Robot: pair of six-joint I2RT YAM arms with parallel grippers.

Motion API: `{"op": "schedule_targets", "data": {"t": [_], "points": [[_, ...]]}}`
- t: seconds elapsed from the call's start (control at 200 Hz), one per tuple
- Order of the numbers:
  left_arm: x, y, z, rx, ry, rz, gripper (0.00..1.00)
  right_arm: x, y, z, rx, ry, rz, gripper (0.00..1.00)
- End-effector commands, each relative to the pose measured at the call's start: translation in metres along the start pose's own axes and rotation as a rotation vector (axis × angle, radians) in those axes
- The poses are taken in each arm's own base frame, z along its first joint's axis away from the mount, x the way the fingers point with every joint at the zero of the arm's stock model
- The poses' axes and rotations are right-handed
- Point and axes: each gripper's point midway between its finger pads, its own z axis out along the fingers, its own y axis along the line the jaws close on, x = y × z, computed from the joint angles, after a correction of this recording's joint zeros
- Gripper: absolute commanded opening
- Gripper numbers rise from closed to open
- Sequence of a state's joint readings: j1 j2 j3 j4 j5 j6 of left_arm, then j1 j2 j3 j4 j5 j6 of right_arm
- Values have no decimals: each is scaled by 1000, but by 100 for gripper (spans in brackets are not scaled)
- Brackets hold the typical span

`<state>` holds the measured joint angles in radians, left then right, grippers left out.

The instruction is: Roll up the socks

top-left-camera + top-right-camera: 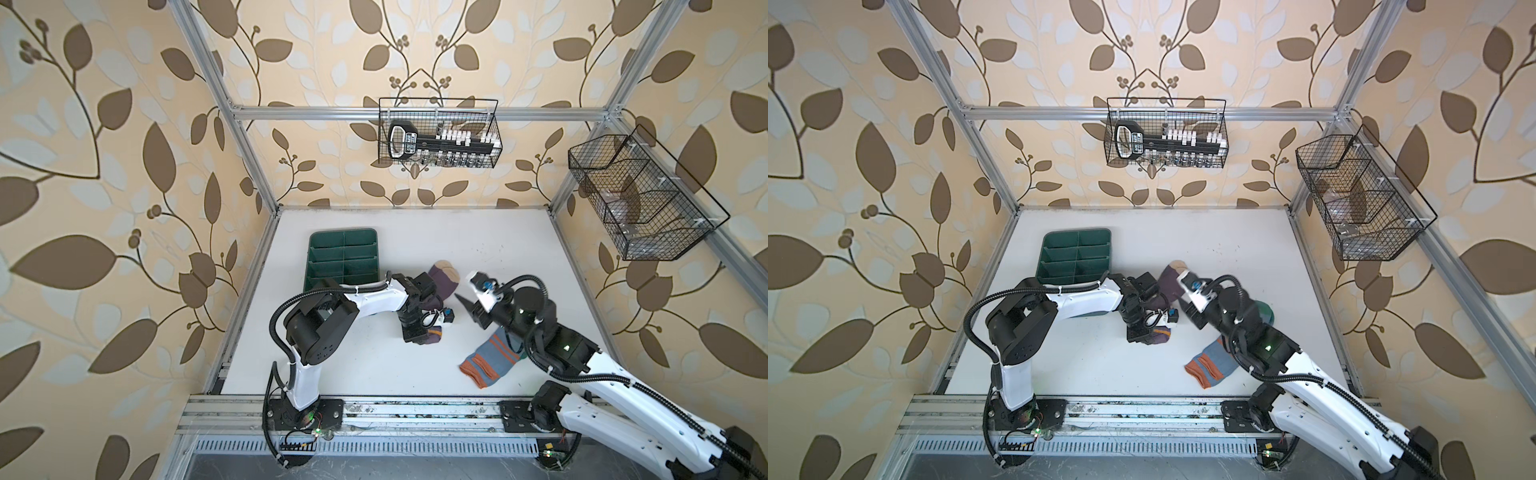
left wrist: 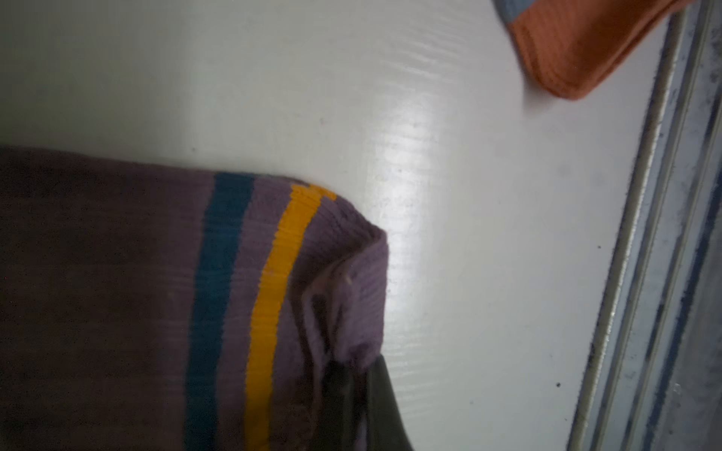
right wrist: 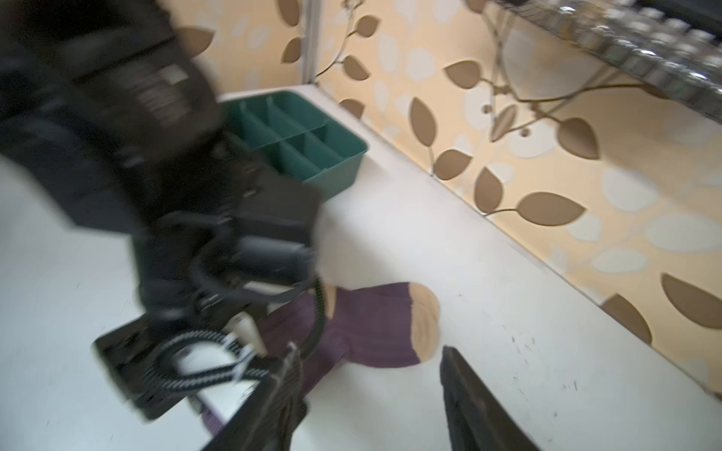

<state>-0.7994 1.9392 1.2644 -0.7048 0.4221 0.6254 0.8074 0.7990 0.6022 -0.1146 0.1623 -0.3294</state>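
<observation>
The purple sock (image 1: 442, 274) lies mid-table with its beige toe toward the back wall. Its striped cuff end (image 2: 273, 273) is pinched in my left gripper (image 1: 419, 336), which is shut on it just above the table. Two dark fingertips show at the cuff's fold. The grey-blue sock (image 1: 490, 357) with orange stripes lies flat nearer the front, partly under my right arm; its orange cuff (image 2: 578, 50) shows in the left wrist view. My right gripper (image 1: 468, 309) hangs open and holds nothing, close beside the left gripper, with the purple sock's toe (image 3: 424, 320) beyond its jaws.
A green divided tray (image 1: 320, 245) stands at the back left of the table, behind my left arm. A wire basket (image 1: 438, 133) with small items hangs on the back wall and another wire basket (image 1: 640, 199) on the right wall. A metal rail (image 1: 374, 409) runs along the front edge.
</observation>
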Motion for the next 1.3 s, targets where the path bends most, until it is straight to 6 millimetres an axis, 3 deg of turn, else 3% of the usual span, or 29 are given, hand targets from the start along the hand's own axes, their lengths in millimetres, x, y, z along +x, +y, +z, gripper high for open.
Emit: {"op": "schedule_targets", "data": {"t": [0.0,0.135,0.255,0.38,0.605,0.69,0.785,0.99,1.095,1.125,1.215,1.3], "points": [[6,-5,-2,112,26,-87,0,35,37,10,-33,156,-410,55],[4,-2,-2,146,31,-115,0,69,88,23,-175,233,-637,52],[2,0,-2,149,26,-119,0,100,111,38,-230,328,-730,50],[2,0,-2,148,26,-122,0,124,120,57,-233,389,-773,47],[2,1,-1,151,27,-127,0,129,113,85,-191,389,-740,45],[2,1,0,151,27,-129,0,136,110,91,-199,417,-734,40],[1,2,0,150,23,-129,0,149,112,96,-220,475,-754,25],[-4,0,-4,150,-5,-122,0,174,119,93,-282,573,-774,0],[-7,3,-9,121,-17,-125,0,178,123,84,-339,614,-756,0],[-7,4,-11,104,-24,-127,6,180,124,80,-365,632,-747,0],[-11,9,-27,22,-66,-120,12,184,129,66,-438,688,-710,0],[-13,18,-50,-115,-120,-108,25,189,128,53,-489,755,-658,0]]}}
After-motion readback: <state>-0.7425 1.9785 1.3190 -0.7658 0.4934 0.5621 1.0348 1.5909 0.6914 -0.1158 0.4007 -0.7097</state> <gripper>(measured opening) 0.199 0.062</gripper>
